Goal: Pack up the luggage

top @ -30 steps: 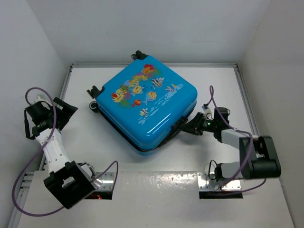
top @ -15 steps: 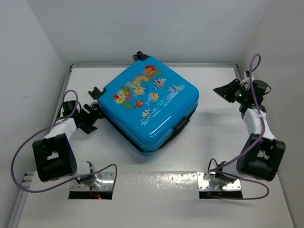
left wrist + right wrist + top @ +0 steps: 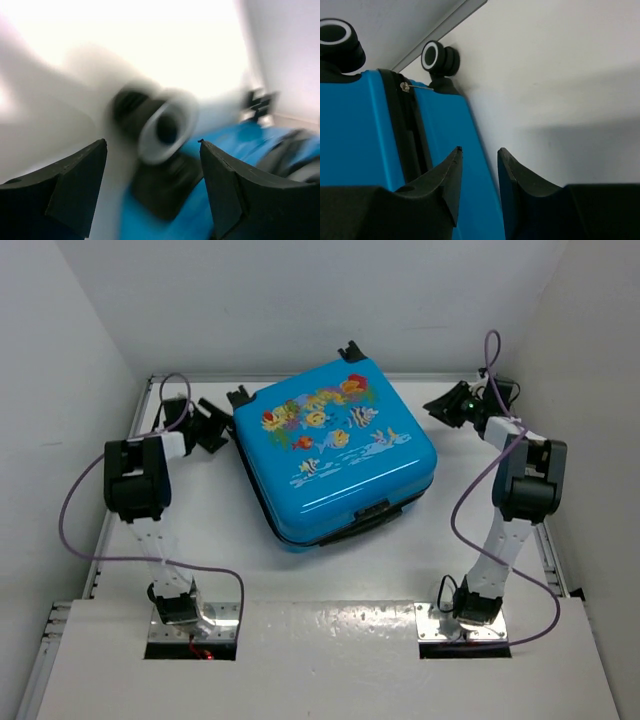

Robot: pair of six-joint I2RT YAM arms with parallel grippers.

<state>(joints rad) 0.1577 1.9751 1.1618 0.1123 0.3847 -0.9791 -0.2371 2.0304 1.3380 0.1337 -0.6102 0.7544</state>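
The luggage (image 3: pixel 335 455) lies flat and shut mid-counter (image 3: pixel 200 540), so the job looks down to turning it square. The left tool (image 3: pixel 152 144) gapes wide by a wheel (image 3: pixel 160 127), holding nothing. The right tool (image 3: pixel 480 150), narrowly apart and empty beside the zipper band, must next help turn the luggage square.

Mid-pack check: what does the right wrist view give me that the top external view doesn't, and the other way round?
Right wrist only: the small silvery zipper pull on the dark zipper band, beside a white-ringed wheel, and the narrow, empty gap between the fingers of the right gripper. Top external only: the fish-printed lid and the left gripper, open by the far left corner. Both: the blue luggage, closed, with the right gripper off its far right corner.
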